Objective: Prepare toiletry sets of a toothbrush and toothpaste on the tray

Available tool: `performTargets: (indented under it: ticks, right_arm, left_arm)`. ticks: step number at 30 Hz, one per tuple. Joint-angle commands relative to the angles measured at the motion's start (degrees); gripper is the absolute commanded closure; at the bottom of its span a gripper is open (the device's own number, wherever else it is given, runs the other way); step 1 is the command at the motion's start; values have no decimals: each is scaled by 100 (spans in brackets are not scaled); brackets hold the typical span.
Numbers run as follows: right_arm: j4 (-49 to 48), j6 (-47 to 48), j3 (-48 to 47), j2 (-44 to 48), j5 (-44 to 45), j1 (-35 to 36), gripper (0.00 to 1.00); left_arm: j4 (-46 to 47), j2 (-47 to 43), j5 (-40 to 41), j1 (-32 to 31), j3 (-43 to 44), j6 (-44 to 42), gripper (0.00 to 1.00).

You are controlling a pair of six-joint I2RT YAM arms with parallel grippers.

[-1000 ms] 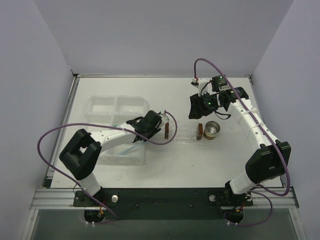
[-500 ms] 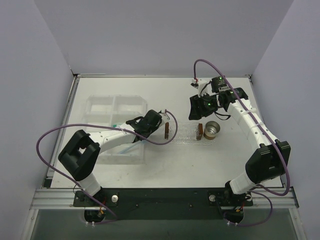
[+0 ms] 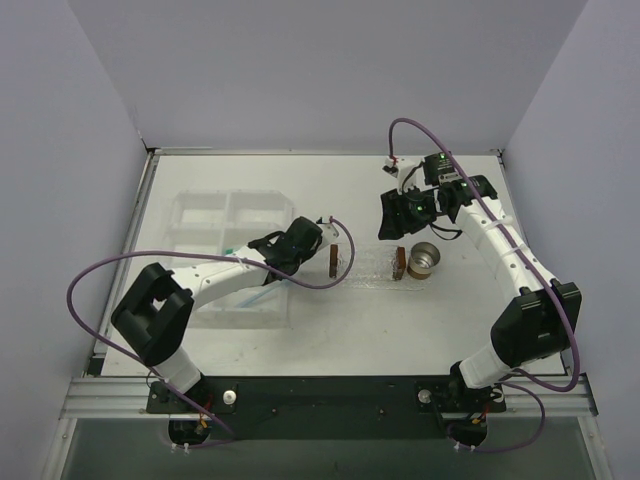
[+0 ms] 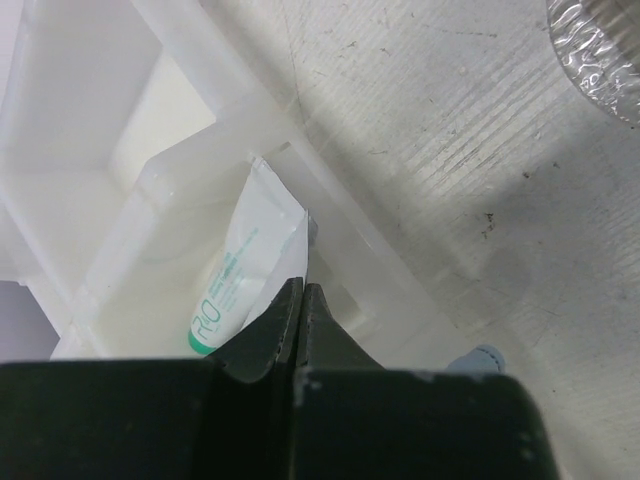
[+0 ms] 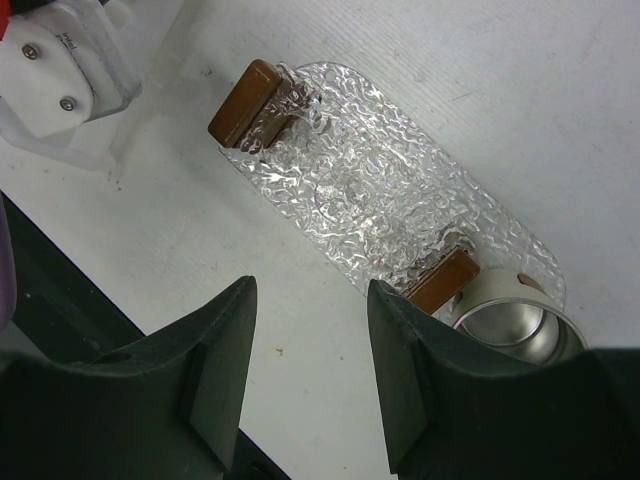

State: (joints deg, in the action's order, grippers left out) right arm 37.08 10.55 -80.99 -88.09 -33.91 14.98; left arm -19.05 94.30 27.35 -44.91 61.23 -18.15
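The left pincer (image 4: 301,290) pinches the toothpaste (image 4: 250,260) by its crimped end in a clear box (image 4: 130,200) left of the tray (image 5: 370,190). The right pincer (image 5: 310,300) hangs half-open and empty above the tray.

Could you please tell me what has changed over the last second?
The left gripper closed on the crimped end of the toothpaste in the compartment box. The right gripper stayed open above the tray; tray and metal cup did not move.
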Motion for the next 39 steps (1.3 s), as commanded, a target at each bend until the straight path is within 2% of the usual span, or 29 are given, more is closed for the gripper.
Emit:
performTargets:
  ticks: [1, 10, 15, 22, 30, 39]
  right_arm:
    - [27, 44, 57, 38, -142, -31, 56]
    - [54, 0, -83, 64, -168, -31, 56]
    - [176, -35, -460, 3, -230, -4, 55]
    - [335, -61, -1084, -129, -571, 101, 52]
    - [353, -132, -1849, -480, -1196, 338, 47]
    - [-112, -79, -2316, -569, -2242, 707, 40]
  left_arm:
    - [50, -386, 297, 26, 249, -109, 100]
    - [129, -913, 552, 70, 381, -426, 100]
    - [129, -1369, 341, 315, 547, -514, 100]
    - [24, -1941, -405, 965, 908, -295, 100]
    - [103, -2574, -1126, 1370, 1241, 31, 100]
    - [208, -2970, -2962, 1555, 1646, 927, 100]
